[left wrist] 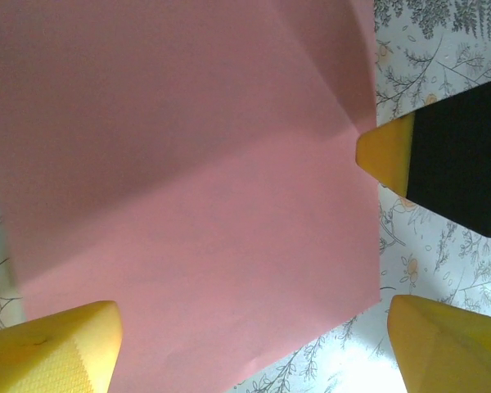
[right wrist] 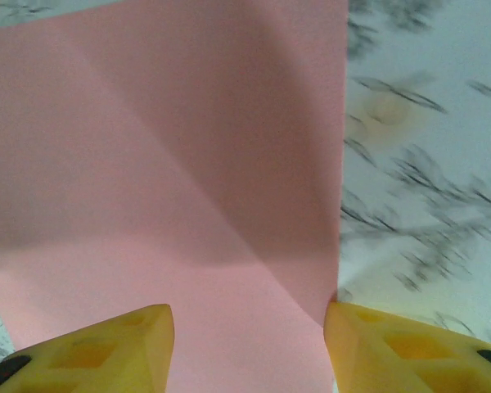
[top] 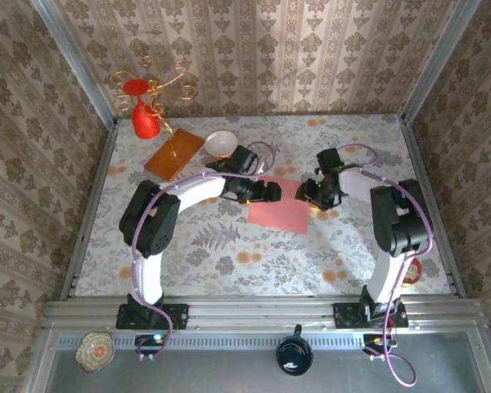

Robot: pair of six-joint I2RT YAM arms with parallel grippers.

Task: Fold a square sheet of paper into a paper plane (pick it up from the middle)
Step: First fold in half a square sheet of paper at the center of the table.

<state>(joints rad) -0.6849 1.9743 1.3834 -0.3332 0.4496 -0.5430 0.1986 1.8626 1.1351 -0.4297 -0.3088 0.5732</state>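
Square sheet of paper (top: 278, 210): thin, light, floppy. Probably slides on counter (top: 213, 246) and creases easily, so pinch gently at opposite edges, near middle. Left gripper (top: 268, 192) over sheet's left side, jaws apart, holding nothing. Sheet flat, mid-counter, between arms: plain salmon-pink, faint diagonal shadows. Right gripper (top: 316, 199) at right edge, jaws apart, nothing held.
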